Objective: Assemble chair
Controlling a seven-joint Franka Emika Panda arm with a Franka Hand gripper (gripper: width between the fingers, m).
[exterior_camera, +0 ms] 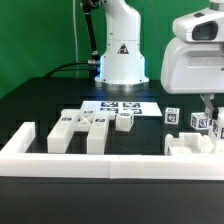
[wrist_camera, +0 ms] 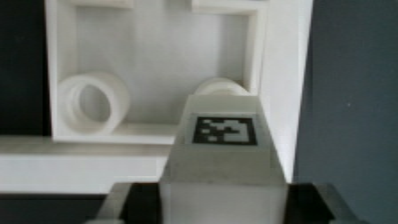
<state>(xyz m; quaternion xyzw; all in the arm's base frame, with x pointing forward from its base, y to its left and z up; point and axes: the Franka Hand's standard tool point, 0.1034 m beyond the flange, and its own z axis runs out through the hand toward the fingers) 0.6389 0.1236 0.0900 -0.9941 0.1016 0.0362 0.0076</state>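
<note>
The white border wall [exterior_camera: 110,165] is nearest, running across the bottom of the frame. Just behind it at lower right sits a chair slab [exterior_camera: 190,150], with loose chair parts [exterior_camera: 90,125] left of centre. The gripper [wrist_camera: 222,192] is over at the right edge, its fingers [wrist_camera: 135,203] partway closed and pinching a tagged leg [wrist_camera: 222,135]. The marker board [exterior_camera: 122,106] and robot base [exterior_camera: 120,60] are furthest back, top centre.

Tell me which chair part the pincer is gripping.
The tagged piece clamped in the pincer, at the exterior view's right; the other parts lie ungripped.
</note>
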